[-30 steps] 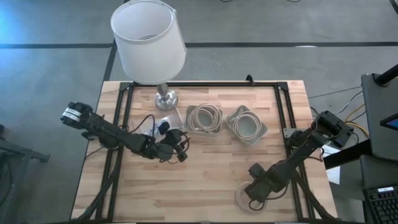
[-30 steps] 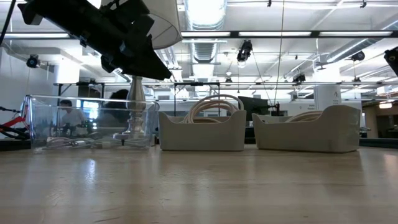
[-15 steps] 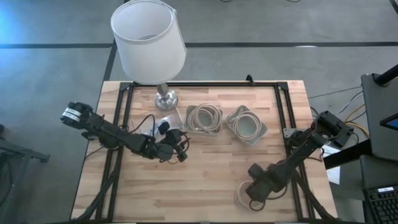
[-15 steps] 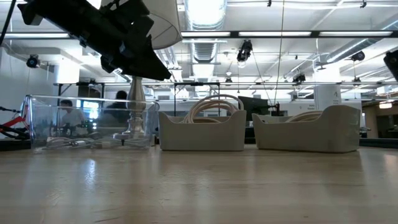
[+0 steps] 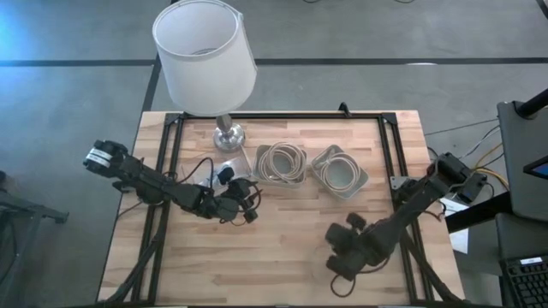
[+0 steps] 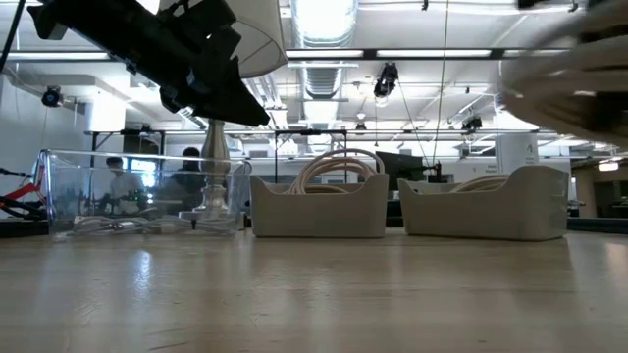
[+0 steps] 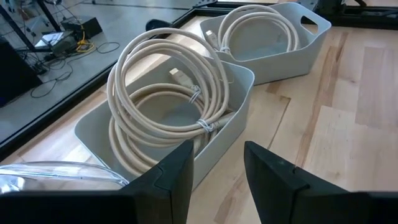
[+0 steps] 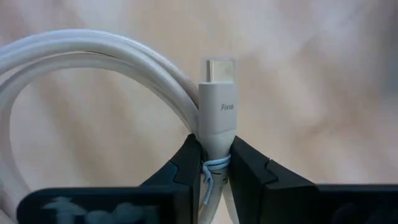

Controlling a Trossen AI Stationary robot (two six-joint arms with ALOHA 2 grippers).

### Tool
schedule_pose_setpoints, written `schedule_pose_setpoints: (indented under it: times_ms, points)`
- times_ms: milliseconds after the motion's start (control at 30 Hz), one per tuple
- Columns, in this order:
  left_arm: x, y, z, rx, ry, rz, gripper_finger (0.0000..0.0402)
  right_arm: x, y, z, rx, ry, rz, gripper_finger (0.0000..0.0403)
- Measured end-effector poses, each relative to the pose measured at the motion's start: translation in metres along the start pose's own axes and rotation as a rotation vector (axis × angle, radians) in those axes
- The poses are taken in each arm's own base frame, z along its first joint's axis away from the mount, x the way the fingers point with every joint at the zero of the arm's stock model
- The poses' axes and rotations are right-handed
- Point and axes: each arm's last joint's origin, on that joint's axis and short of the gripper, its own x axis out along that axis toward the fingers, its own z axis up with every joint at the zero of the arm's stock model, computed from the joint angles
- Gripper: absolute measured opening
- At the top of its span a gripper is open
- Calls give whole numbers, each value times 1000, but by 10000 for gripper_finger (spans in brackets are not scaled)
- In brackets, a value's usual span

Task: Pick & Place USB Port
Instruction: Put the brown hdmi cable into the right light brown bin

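A white coiled USB cable (image 8: 93, 68) with a plug (image 8: 217, 106) fills the right wrist view and shows blurred high up in the low view (image 6: 569, 78). My right gripper (image 5: 341, 255) is shut on it over the table's near right part, and from above it hides the coil. My left gripper (image 7: 214, 180) is open and hangs above the table near the clear container (image 6: 137, 196), in front of two grey bins (image 5: 281, 162) (image 5: 339, 173). Each bin holds a coiled white cable (image 7: 168, 93). My right gripper pinches the cable between its two fingers (image 8: 186, 165) just behind the plug body (image 8: 214, 140), where a thin tie wraps the coil. The plug points away from the fingers. The coil is lifted clear of the table.
A lamp with a white shade (image 5: 204, 53) stands on its metal base (image 5: 229, 134) at the far edge, beside the clear container. A black frame (image 5: 390, 154) runs around the wooden table. Bare wood (image 5: 282, 231) lies between the two arms.
My right gripper has risen and moved toward the table's left with the cable coil. The coil lay on the table by the near right edge and is now lifted clear; it has come into the low view at upper right, blurred. The left arm kept still.
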Motion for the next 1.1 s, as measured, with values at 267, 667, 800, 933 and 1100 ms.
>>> schedule_pose_setpoints:
  times_ms: [267,667,800,933,1100]
  points:
    - [0,0,0,-1,0,0,145,-46,-32,61,-46,-442,-448,55]
    - [0,0,0,-4,1,0,145,-24,-110,130,126,-252,-762,60]
    - [0,0,0,-4,1,0,145,-6,-140,138,320,-175,-824,63]
    - [0,0,0,-5,1,0,145,14,-167,132,452,20,-859,64]
    - [0,0,0,-5,1,0,145,36,-185,114,490,86,-935,65]
